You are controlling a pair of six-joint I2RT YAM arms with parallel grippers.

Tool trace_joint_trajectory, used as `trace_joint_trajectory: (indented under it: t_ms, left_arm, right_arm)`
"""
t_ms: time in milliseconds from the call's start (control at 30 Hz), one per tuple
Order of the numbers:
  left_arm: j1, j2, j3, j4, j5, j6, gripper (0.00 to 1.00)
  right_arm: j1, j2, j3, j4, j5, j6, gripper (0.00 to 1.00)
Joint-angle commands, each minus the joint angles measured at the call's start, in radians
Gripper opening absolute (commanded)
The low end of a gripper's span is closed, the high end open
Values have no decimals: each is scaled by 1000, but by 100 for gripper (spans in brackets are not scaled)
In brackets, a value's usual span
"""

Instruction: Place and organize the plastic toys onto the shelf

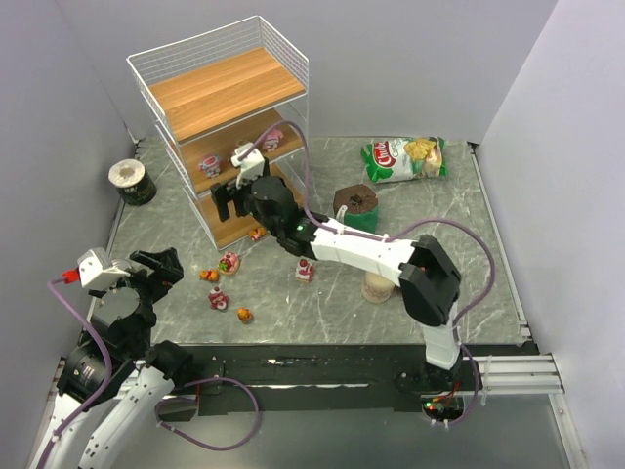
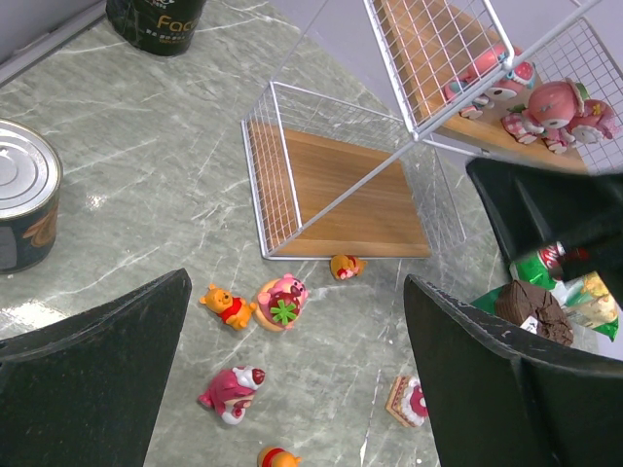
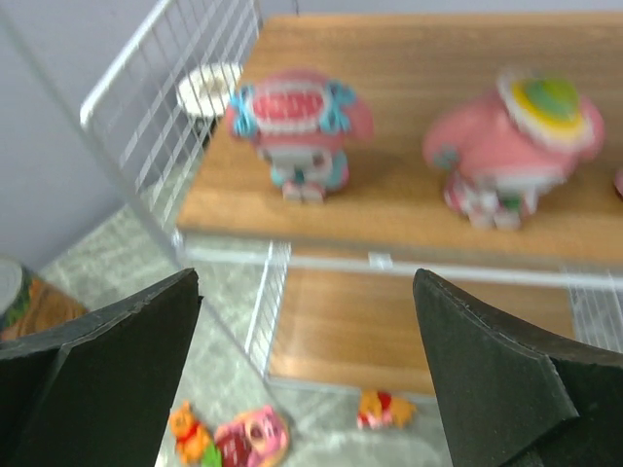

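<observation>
Jaws wide, empty: left gripper [image 2: 297, 282], right gripper [image 3: 307, 275] (facing shelf [image 3: 438, 58]); can [image 2: 156, 24] reads "Fac".

Top cam high on near side, whole tabletop [image 1: 322, 313] in frame. Left wrist looks down toward shelf [image 2: 341, 195], right wrist close on its middle tier; both catch bottom tier.

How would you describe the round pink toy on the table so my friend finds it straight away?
Find the tall white wire shelf at the back left of the grey marbled table. On the table just in front of its bottom tier, the round pink toy lies right beside a yellow bear. It alone is round, with green in its middle.
</observation>
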Motion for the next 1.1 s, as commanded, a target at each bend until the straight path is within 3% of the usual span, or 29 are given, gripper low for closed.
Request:
trace_joint_trajectory:
  t_ms: [0,133,267,467,667,933,1067]
  left_arm:
    - [-3,6,7,20,2,10,96]
    - [-3,14,5,29,14,21,96]
    - [-3,26,2,43,31,36,96]
    - [-1,22,2,48,42,42,96]
    - [-3,5,4,37,33,31,97]
    - [-3,-14,-1,48,47,42,96]
    - [-3,-14,-1,48,47,44,96]
  right_arm:
    - [16,-150,-94,7,-16,15,100]
    - [33,-265,-261,-30,-34,43,100]
    - [43,-322,-373,-99,-152,47,100]
    - [111,-386,-611,16,-408,-126,90]
    - [140,-307,-691,152,-464,-23,81]
    - [235,-136,-665,220,-403,-22,80]
    - [254,-83,-659,255,-267,-3,79]
